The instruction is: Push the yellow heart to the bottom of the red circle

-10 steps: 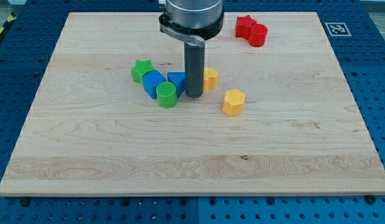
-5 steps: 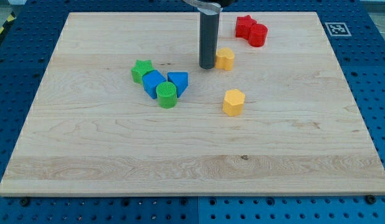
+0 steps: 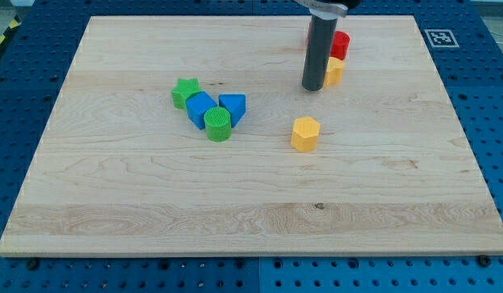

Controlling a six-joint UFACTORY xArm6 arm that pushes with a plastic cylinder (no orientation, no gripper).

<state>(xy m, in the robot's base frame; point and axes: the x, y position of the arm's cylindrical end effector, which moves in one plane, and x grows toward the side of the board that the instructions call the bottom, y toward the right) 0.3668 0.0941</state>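
Camera view | my tip [image 3: 312, 88] (bare rod, grips nothing) touches small yellow plastic heart [image 3: 334, 72] from view's left | heart just below red plastic circle [image 3: 339, 44] | step: final placement; next: slight nudge, then stop.

Rod: straight, round, dark grey to black, smooth, with a soft vertical sheen down its left side.
Tip [image 3: 312, 88]: flat, blunt lower end, same width as the shaft, no taper.
Collar: wider ring at the rod's upper end, cut off by the view's top edge; dark with a pale metallic rim along its lower edge.
Surface: plain and unmarked; screws, cables or lettering not to be made out.
Arm above collar: out of view.
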